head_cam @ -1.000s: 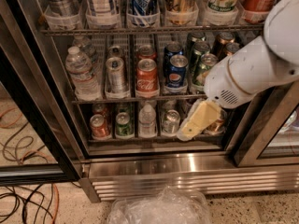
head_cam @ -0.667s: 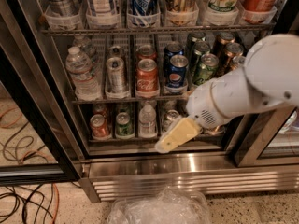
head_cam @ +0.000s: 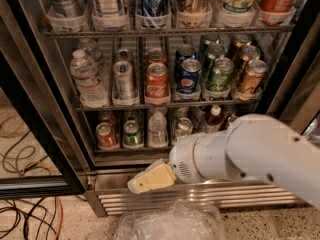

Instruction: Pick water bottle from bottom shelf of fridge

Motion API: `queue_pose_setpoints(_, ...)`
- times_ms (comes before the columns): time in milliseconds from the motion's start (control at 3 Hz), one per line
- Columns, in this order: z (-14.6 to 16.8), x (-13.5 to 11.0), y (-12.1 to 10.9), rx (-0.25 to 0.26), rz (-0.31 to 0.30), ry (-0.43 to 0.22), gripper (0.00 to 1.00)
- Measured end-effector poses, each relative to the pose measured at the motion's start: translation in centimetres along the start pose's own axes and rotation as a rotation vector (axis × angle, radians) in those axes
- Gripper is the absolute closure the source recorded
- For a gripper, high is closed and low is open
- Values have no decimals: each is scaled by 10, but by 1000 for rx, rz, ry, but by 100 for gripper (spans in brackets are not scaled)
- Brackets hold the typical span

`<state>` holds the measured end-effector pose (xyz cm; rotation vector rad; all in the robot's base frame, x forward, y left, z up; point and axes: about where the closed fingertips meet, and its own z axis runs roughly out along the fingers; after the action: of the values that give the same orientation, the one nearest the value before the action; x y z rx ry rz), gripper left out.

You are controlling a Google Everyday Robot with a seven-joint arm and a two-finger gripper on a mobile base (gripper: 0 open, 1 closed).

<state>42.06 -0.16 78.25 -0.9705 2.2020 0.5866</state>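
Note:
The water bottle (head_cam: 158,129) is small and clear with a white cap and stands upright in the third lane of the bottom shelf (head_cam: 135,149) of the fridge (head_cam: 40,114). A red can (head_cam: 105,135) and a green can (head_cam: 131,134) stand to its left, a silver can (head_cam: 183,129) to its right. My gripper (head_cam: 150,179) has cream fingers and hangs in front of the fridge's steel base, below the shelf and just left of under the bottle, touching nothing. The white arm (head_cam: 250,154) covers the shelf's right lanes.
The rack above holds a big ribbed clear bottle (head_cam: 86,79), a Coca-Cola can (head_cam: 157,82), a Pepsi can (head_cam: 189,76) and green and gold cans. A dark drink bottle (head_cam: 215,115) stands behind the arm. Crumpled clear plastic (head_cam: 170,223) and cables (head_cam: 30,219) lie on the floor.
The arm has swung left and down: the gripper went from the shelf's right lanes to below the shelf, in front of the steel base. The view of the fridge has not changed.

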Motion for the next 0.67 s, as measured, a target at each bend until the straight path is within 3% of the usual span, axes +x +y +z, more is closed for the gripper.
queue_pose_setpoints(333, 5, -8, -6, 46, 3, -43, 0)
queue_pose_setpoints(667, 5, -9, -7, 46, 3, -43, 0)
